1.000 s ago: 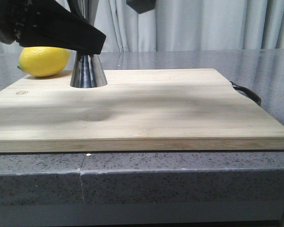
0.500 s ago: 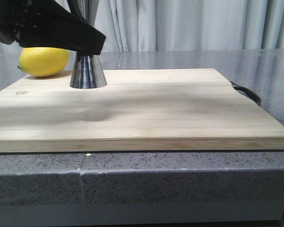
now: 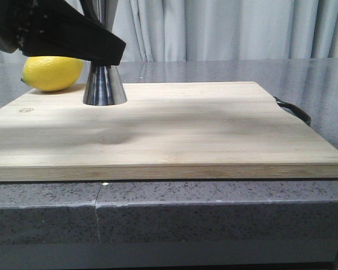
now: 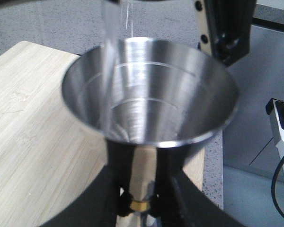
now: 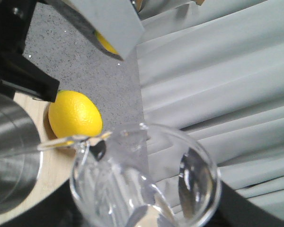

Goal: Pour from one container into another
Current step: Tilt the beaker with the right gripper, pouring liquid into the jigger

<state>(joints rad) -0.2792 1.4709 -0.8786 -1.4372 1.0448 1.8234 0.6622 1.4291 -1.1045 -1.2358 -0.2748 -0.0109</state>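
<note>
The steel jigger [image 3: 104, 85] is held upright above the wooden cutting board [image 3: 169, 129], near its back left. My left gripper [image 4: 143, 201] is shut on the jigger's narrow waist at the gold band; its black fingers [image 3: 96, 48] cross the jigger in the front view. The jigger's open cup [image 4: 151, 90] fills the left wrist view, and a thin clear stream [image 4: 110, 28] falls into it. The glass beaker [image 5: 146, 182] is tilted above it with its lip [image 5: 83, 140] toward the jigger [image 5: 9, 161]. My right gripper [image 5: 146, 215] holds the beaker, its fingers mostly hidden.
A yellow lemon [image 3: 52, 73] lies on the board's back left corner, just behind the jigger. A black strap handle [image 3: 296, 111] sticks out at the board's right end. The board rests on a grey speckled counter [image 3: 214, 208], with grey curtains behind.
A dark part of the right arm at the top of the front view earlier has gone out of that view. Jigger, left gripper and lemon have not moved.
</note>
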